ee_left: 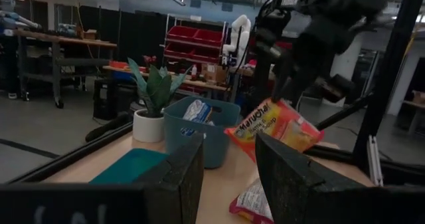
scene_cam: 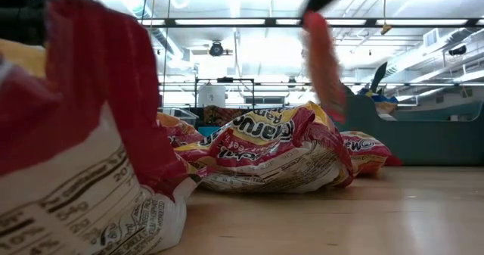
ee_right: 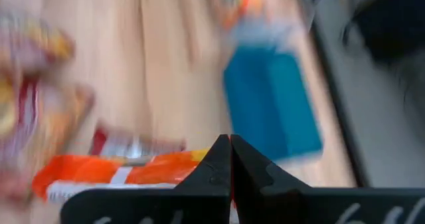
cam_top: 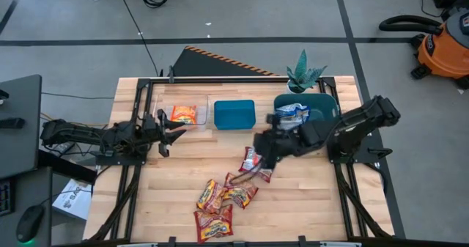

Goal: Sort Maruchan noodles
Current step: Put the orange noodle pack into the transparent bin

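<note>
Two dark, jointed arms, matte black casings, left arm slim with cables along it, right arm bulkier, blocky black fingers with rough-textured faces

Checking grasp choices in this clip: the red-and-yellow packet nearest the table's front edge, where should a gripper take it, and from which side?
That packet lies flat in the loose heap, so coming straight down from above looks best, pinching a free crimped end edge rather than the flat middle. Its front edge looks clear of the neighbouring packet. The right gripper is shut on an orange packet, so the open left gripper seems the free one.
</note>
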Motion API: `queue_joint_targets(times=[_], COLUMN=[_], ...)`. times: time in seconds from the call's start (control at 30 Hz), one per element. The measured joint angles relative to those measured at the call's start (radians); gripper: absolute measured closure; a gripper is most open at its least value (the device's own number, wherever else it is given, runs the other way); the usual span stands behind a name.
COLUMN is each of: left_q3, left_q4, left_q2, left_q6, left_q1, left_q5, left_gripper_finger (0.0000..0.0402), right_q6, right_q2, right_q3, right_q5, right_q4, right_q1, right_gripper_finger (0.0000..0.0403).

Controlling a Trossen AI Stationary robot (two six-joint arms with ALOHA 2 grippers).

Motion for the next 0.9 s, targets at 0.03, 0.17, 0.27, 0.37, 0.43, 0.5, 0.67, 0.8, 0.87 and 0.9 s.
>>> queue_joint_targets(times=[0.03, 0.17, 0.27, 0.37, 0.43, 0.5, 0.67, 0.8, 0.87, 0.9], left_q3=[0.000, 0.000, 0.000, 0.000, 0.001, 0.000, 0.001, 0.001, 0.001, 0.001], left_q4=[0.001, -0.003, -0.061, -0.134, -0.193, -0.222, -0.212, -0.210, -0.199, -0.192], left_q2=[0.000, 0.000, 0.000, 0.001, -0.001, 0.005, 0.013, 0.013, 0.013, 0.013], left_q6=[-0.002, -0.046, -0.095, -0.181, -0.246, -0.287, -0.304, -0.305, -0.288, -0.282], left_q1=[0.000, 0.000, -0.001, -0.001, -0.001, -0.001, -0.008, -0.059, -0.087, -0.100], left_q5=[0.000, 0.001, 0.011, 0.021, 0.060, 0.131, 0.270, 0.277, 0.274, 0.273], left_gripper_finger=[0.0260, 0.0260, 0.0260, 0.0260, 0.0260, 0.0260, 0.0260, 0.0260, 0.0260, 0.0260], right_q6=[-0.058, -0.259, -0.348, -0.382, -0.401, -0.415, -0.423, -0.424, -0.428, -0.436], right_q2=[0.000, 0.005, 0.015, 0.029, 0.056, 0.088, 0.229, 0.369, 0.440, 0.476], right_q3=[0.003, 0.004, 0.004, 0.003, 0.005, 0.005, 0.035, 0.166, 0.246, 0.287], right_q5=[-0.001, -0.064, -0.190, -0.324, -0.425, -0.507, -0.662, -0.688, -0.690, -0.690], right_q4=[0.071, 0.330, 0.480, 0.624, 0.757, 0.849, 1.096, 1.125, 1.124, 1.123], right_q1=[-0.017, -0.097, -0.171, -0.242, -0.287, -0.325, -0.401, -0.446, -0.463, -0.472], right_gripper_finger=[0.0400, 0.0399, 0.0399, 0.0399, 0.0399, 0.0399, 0.0399, 0.0398, 0.0398, 0.0398])
